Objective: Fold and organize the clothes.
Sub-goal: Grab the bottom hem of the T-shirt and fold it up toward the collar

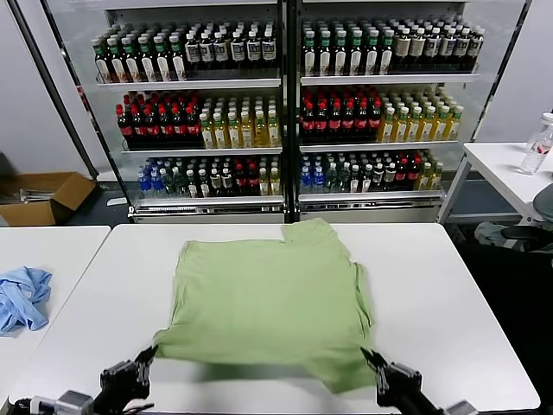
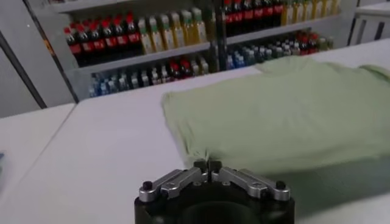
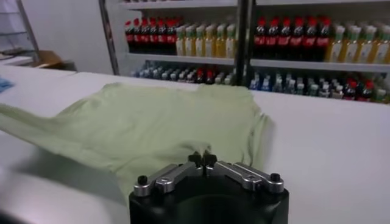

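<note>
The clothes, a light green shirt [image 1: 268,303], lie spread on the white table [image 1: 432,285] with a plain side up; no print or buttons show. Its near edge hangs a little above the tabletop and casts a shadow. My left gripper [image 1: 149,353] is shut on the near left corner of the shirt [image 2: 286,115], its fingertips [image 2: 200,165] pressed together on the cloth. My right gripper [image 1: 370,356] is shut on the near right corner of the shirt [image 3: 158,122], with its fingertips [image 3: 195,159] meeting at the fabric edge.
A crumpled light blue garment [image 1: 22,296] lies on a second white table [image 1: 52,246] to the left. Glass-door coolers full of bottles [image 1: 285,112] stand behind. A cardboard box [image 1: 43,194] sits on the floor at left, and a side table with a bottle [image 1: 537,145] at right.
</note>
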Robot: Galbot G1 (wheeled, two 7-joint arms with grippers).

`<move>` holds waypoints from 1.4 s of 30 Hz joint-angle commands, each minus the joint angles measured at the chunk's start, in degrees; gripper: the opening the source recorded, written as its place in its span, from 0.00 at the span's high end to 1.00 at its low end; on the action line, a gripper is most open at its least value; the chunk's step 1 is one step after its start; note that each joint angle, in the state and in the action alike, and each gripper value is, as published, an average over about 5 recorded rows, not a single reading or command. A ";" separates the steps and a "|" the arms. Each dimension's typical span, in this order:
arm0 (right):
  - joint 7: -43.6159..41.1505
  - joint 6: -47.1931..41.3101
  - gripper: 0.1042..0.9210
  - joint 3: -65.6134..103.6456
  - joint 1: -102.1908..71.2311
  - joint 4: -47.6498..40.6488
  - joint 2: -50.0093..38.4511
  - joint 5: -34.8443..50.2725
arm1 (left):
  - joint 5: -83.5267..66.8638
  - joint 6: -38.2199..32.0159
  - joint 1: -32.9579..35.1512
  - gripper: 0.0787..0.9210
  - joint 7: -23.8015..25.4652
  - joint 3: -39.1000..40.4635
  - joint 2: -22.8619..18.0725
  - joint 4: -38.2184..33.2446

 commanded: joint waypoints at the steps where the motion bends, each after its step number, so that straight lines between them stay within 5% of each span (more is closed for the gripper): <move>1: 1.46 -1.95 1.00 -2.42 10.99 -4.07 -0.30 1.77 | -1.21 -0.81 -12.14 1.00 1.06 2.82 0.30 8.46; 12: 2.24 -2.90 1.00 -9.86 22.19 -13.73 1.91 -1.17 | -0.99 -1.86 -24.72 1.00 1.48 11.22 0.05 19.54; 25: 3.41 -5.32 0.98 -11.35 25.54 -17.31 4.32 -2.67 | 0.49 -2.26 -30.91 1.00 2.44 16.07 1.32 25.59; 29: 3.56 -6.71 0.88 -13.35 26.58 -20.86 5.54 -6.64 | 3.10 -1.82 -32.28 0.96 1.62 16.88 0.93 30.33; 34: 4.21 -8.14 0.71 -14.03 27.27 -22.29 8.27 -9.89 | 4.78 -2.13 -33.73 0.80 -0.17 17.94 0.24 33.84; 42: 3.57 -7.43 0.42 -8.48 20.36 -13.47 4.90 -7.32 | 0.95 -1.66 -24.54 0.52 -0.31 13.29 3.96 22.40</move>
